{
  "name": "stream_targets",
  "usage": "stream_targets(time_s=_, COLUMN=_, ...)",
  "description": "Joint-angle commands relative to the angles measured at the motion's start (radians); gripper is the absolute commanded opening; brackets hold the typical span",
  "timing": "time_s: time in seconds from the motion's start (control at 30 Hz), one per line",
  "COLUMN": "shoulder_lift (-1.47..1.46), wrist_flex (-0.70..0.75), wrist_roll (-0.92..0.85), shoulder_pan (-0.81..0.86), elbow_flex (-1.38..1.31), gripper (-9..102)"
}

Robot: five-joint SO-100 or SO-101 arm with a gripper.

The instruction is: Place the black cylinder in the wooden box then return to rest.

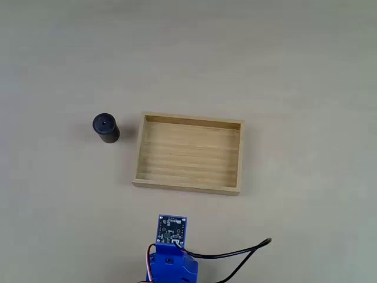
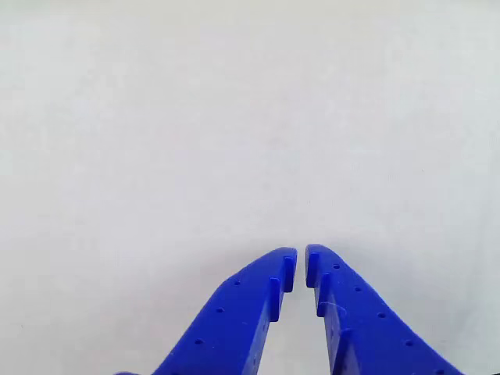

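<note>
In the fixed view, a shallow rectangular light-wood box (image 1: pixel 188 154) with low walls and a planked floor is seen lying flat on a plain pale table (image 1: pixel 306 76). Nothing is seen inside it. A small, short, matte black cylinder (image 1: pixel 105 128) with a tiny hole in the centre of its round top is stood upright on the table to the left of the box in that view, near its upper left corner but apart from it, with a strip of bare table between the two.

The blue arm (image 1: pixel 172 259) is seen at the lower edge of the fixed view, below the box's near wall and not touching it. A blue circuit board (image 1: pixel 172 230) is carried on top of it, and a black cable (image 1: pixel 235 254) is looped off to the right over the table. From the arm, the box is placed straight ahead and the cylinder ahead and well off to the left.

In the other view, the blue two-finger claw (image 2: pixel 301 262) is shown entering from the bottom edge, its tips drawn together with only a thin slit left between them and nothing held. Bare pale table is seen beyond the tips. The cylinder is thus left on the table outside the box, well apart from the claw.
</note>
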Motion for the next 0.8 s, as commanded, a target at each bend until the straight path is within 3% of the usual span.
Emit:
stream_targets(time_s=0.0, shoulder_lift=-0.009, wrist_flex=0.003, wrist_roll=-0.011, shoulder_pan=-0.012, elbow_flex=0.031, gripper=0)
stream_targets(time_s=0.77, shoulder_lift=0.028, wrist_flex=0.006, wrist_roll=-0.008, shoulder_pan=-0.008, elbow_flex=0.031, gripper=0)
